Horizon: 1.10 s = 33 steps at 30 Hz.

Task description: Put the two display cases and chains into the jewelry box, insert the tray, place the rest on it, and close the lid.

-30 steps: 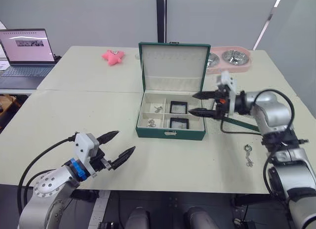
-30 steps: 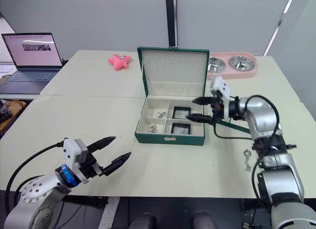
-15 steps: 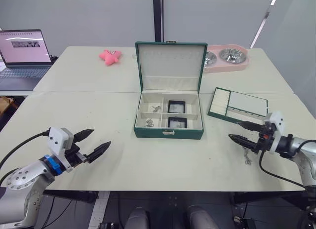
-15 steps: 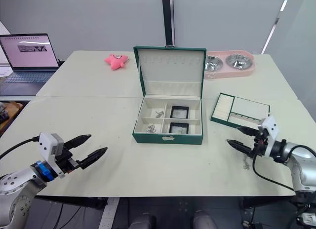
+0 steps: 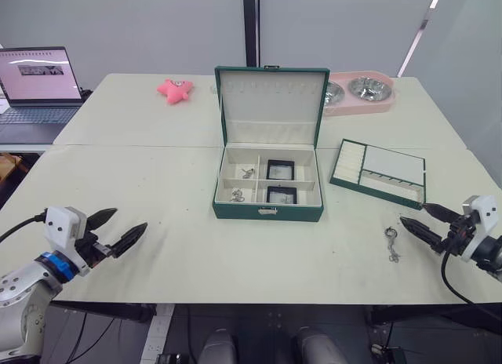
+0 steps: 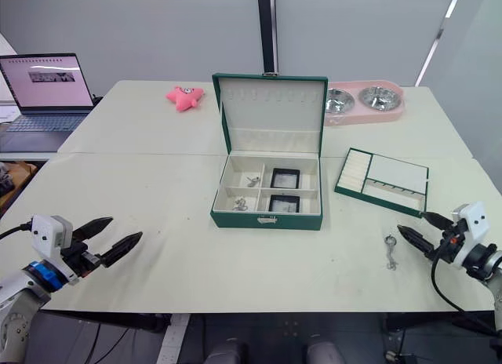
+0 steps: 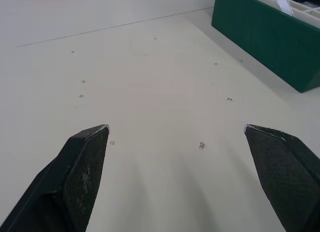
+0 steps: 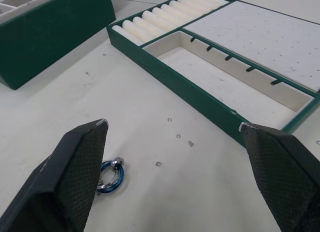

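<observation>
The jewelry box (image 5: pixel 268 180) is seen open at mid-counter (image 5: pixel 157 183), its lid (image 5: pixel 271 95) upright. Both display cases (image 5: pixel 281 170) are held in its right compartments; small silvery chains (image 5: pixel 248 173) in the left ones are hard to make out. The tray (image 5: pixel 380 172) lies at the box's 3 o'clock. The left gripper (image 5: pixel 118 231) and right gripper (image 5: pixel 424 222) are held with fingers spread, empty. A small metal piece (image 6: pixel 389 250) beside the right gripper is partly hidden in its wrist view.

Dark green jewelry box (image 5: pixel 268 211), cream lining; pink toy (image 5: pixel 178 89); black pincers.
</observation>
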Motion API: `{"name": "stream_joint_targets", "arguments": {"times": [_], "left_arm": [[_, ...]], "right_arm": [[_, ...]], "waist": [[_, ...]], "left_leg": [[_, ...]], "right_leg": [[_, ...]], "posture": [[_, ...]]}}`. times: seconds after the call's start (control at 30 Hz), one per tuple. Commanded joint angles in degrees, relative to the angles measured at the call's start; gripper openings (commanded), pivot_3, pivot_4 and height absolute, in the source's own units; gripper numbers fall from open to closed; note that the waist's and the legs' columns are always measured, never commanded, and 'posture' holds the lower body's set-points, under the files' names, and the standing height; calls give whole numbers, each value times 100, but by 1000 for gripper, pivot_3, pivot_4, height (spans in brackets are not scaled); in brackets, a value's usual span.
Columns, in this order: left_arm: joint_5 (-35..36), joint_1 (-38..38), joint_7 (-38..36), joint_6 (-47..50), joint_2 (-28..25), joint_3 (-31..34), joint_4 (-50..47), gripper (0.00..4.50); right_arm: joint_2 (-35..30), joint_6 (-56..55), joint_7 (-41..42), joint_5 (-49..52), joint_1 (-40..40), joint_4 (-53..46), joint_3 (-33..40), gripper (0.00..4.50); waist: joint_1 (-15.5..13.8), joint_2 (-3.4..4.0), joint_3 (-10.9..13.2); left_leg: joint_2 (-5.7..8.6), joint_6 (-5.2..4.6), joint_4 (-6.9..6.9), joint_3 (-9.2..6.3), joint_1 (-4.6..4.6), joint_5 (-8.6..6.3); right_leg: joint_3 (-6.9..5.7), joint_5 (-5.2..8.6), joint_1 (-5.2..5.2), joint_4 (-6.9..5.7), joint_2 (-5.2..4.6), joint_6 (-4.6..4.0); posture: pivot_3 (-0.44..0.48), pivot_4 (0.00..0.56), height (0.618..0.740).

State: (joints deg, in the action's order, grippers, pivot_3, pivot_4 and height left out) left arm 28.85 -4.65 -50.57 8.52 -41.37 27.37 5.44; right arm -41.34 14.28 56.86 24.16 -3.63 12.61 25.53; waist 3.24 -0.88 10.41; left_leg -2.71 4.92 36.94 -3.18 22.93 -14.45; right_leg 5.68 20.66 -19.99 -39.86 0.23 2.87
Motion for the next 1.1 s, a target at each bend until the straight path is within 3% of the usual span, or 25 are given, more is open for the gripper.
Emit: {"name": "stream_joint_targets", "arguments": {"times": [0.03,0.53,1.1], "left_arm": [[-6,41,99,-161,23,208,10,4500],[-38,142,351,-370,124,193,318,4500],[-151,23,141,-476,138,-100,19,4500]], "right_arm": [[23,-333,-239,27,12,203,257,4462],[-12,-1069,-527,-44,-255,1160,119,4462],[-70,-1000,-489,27,-230,1013,120,4462]], "waist": [[2,0,0],[5,0,0],[4,1,-1]], "left_leg": [[0,0,0,1,0,0],[0,0,1,2,-3,0],[0,0,1,2,-3,0]], "right_leg": [[1,0,0,0,-1,0],[1,0,2,-3,0,0],[1,0,2,-4,0,0]], "posture": [[0,150,740],[0,150,740],[0,150,740]]}}
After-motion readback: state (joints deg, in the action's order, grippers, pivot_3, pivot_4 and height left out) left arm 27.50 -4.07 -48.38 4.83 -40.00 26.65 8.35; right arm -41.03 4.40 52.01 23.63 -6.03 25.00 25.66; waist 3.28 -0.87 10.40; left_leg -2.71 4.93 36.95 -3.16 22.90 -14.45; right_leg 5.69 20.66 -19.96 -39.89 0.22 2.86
